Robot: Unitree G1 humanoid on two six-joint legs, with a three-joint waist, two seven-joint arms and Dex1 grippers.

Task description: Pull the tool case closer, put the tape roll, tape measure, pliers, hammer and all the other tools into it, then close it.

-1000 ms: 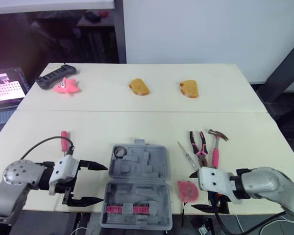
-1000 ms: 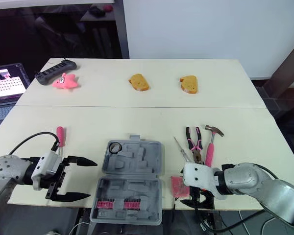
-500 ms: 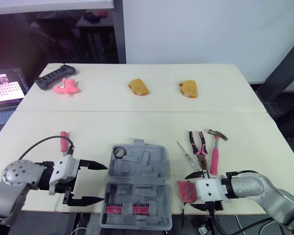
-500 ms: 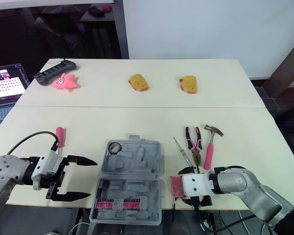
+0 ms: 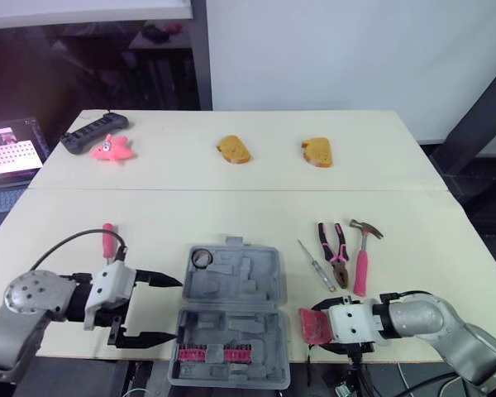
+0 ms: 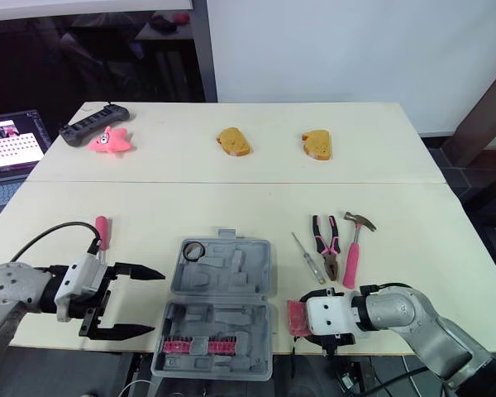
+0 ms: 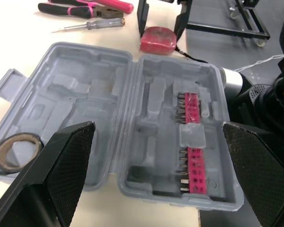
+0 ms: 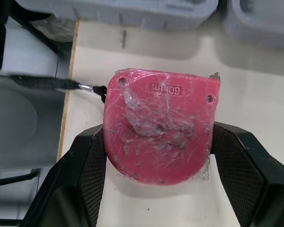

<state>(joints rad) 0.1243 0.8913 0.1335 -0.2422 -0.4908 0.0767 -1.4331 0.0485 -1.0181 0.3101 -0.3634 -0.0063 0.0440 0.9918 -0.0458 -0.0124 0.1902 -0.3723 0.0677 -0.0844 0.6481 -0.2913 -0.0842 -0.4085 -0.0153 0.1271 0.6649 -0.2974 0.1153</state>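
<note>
The right gripper [image 8: 157, 142] grasps the tape measure [image 5: 313, 324] by both sides at the near edge of the surface [image 5: 231, 207], with the open tool case [image 5: 240, 281] just left of it (left gripper [image 5: 153, 308] released, left of the case).

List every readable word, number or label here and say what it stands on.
"mm 60": moulded on the red tape measure, gripped by the right gripper.
Laptop screen: its marks are too small to read.
Nothing else is legible.
</note>
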